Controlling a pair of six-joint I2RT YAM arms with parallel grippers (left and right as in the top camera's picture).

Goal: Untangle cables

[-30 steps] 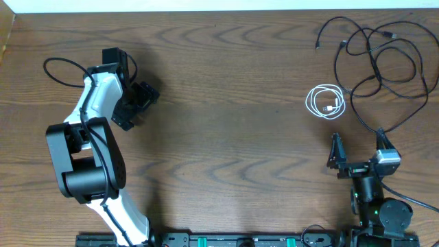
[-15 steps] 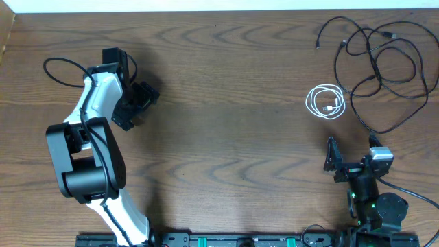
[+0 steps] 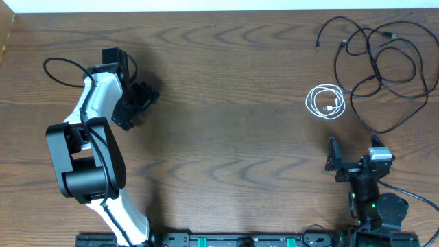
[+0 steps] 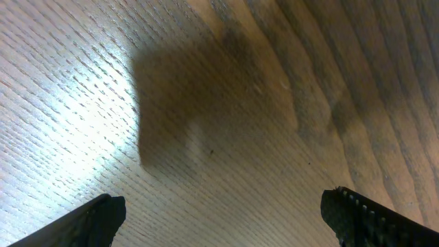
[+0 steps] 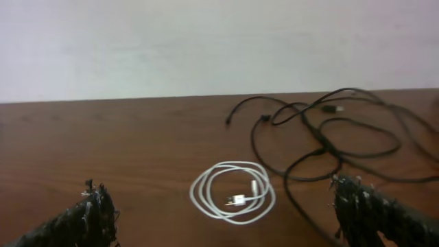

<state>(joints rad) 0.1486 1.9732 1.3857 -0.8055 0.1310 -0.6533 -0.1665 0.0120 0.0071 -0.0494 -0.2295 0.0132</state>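
Note:
Long black cables [image 3: 375, 74] lie in a loose tangle at the table's back right. A short white cable [image 3: 331, 108] sits coiled just left of the tangle and in front of it. My right gripper [image 3: 355, 154] is open, nearer the front edge than both, touching neither. In the right wrist view the white cable [image 5: 236, 200] shows between the fingers of the right gripper [image 5: 230, 216], with the black cables [image 5: 321, 140] behind it to the right. At the far left, my left gripper [image 3: 137, 106] is open over bare wood. The left wrist view shows the left gripper [image 4: 223, 213] with nothing between its fingers.
The left arm's own thicker black wire [image 3: 58, 72] loops out at the far left. A white wall [image 3: 206, 5] borders the table's back edge. A black rail [image 3: 240, 240] runs along the front edge between the two arm bases.
My right gripper has drawn back a little toward the front edge, away from the cables, still open. The left arm and the cables have not moved.

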